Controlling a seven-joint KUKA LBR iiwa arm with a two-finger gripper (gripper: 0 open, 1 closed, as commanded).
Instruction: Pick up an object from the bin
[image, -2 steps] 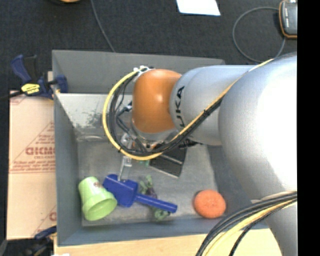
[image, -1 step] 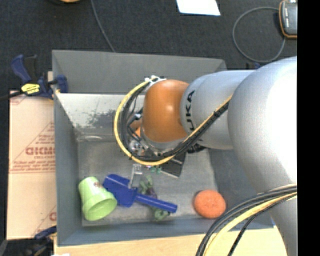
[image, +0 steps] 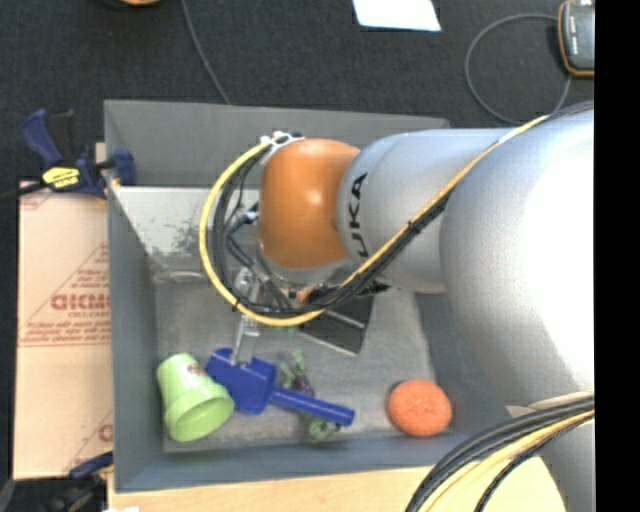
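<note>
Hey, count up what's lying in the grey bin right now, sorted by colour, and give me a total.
Light green: 1, a cup on its side.
Blue: 1, a scoop.
Orange: 1, a round ball.
Dark green: 1, a small toy partly under the scoop's handle; it may be two pieces.
Total: 4 in plain sight.

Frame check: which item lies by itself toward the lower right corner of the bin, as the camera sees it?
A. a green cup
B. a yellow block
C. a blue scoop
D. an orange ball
D: the orange ball sits alone at lower right. The green cup and blue scoop lie together at lower left, with the gripper by the scoop's broad end.
</note>
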